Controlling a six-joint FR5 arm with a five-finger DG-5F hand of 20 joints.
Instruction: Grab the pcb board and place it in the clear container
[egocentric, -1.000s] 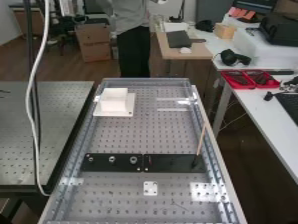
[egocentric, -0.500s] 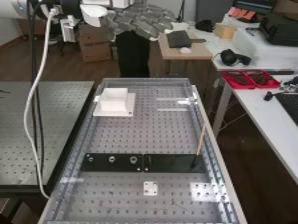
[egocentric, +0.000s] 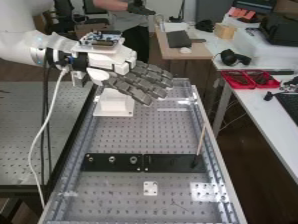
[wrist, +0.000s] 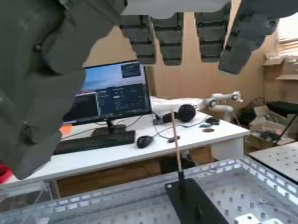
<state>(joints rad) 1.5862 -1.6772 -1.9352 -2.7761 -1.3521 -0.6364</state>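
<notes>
in the upper left, your dark grey hand (egocentric: 138, 84), fingers straight and slightly spread, partly hides a square white block (egocentric: 112, 105).

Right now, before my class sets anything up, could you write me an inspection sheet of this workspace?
Surface: perforated bench, bare between the fixtures.
Job's things: blue circuit board at the arm's wrist; whether it is the job's board, cannot tell. Clear container: cannot identify with certainty.
Clutter: black plates across the bench, thin rod standing tilted, small white plate, white block.
Hand: open, fingers straight, near the white block.
Cables: white cable hanging from the arm.
Surroundings: desk with monitor, keyboard.
</notes>
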